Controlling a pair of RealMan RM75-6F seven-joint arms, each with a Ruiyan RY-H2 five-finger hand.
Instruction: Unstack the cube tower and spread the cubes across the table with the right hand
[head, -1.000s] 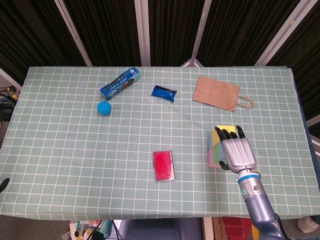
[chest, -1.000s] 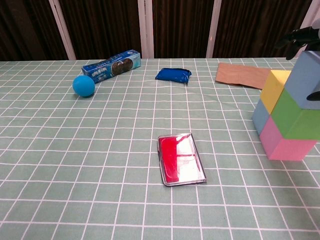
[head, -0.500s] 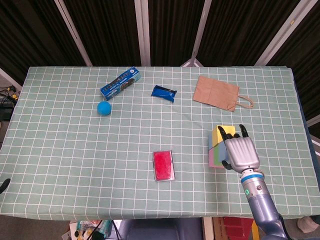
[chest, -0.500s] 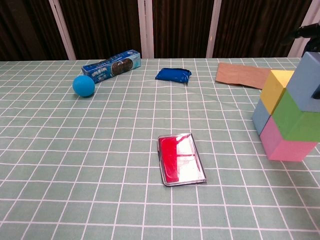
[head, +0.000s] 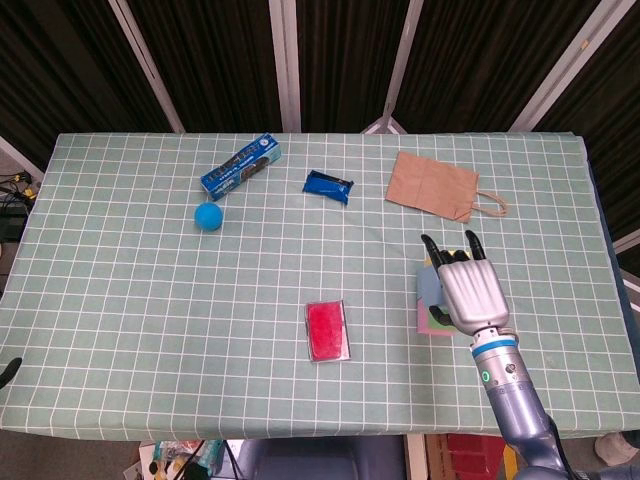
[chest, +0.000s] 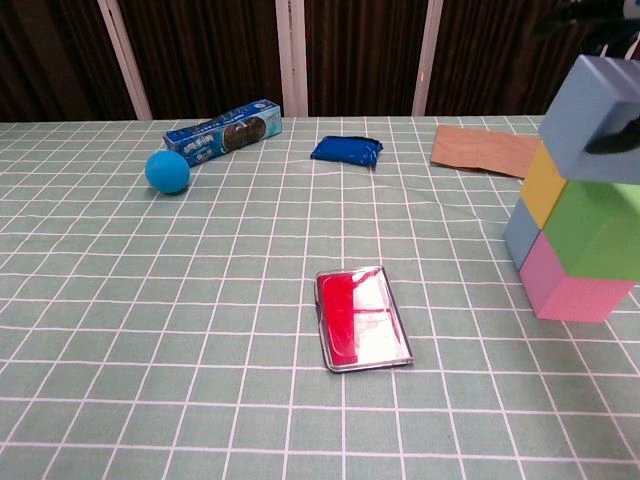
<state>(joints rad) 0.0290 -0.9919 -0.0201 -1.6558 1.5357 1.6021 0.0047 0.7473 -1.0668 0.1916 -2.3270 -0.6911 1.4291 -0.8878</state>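
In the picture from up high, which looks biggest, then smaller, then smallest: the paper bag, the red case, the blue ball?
1. Paper bag, clearly the largest.
2. Red case, smaller than the bag.
3. Blue ball, the smallest.
The case lies nearer the camera than the bag, yet still looks smaller.

Right hand (head: 468, 293), lower right of head view: silver-grey back, black fingertips (head: 426, 241). Blue wrist band, small green ring light, blue-grey metallic forearm.
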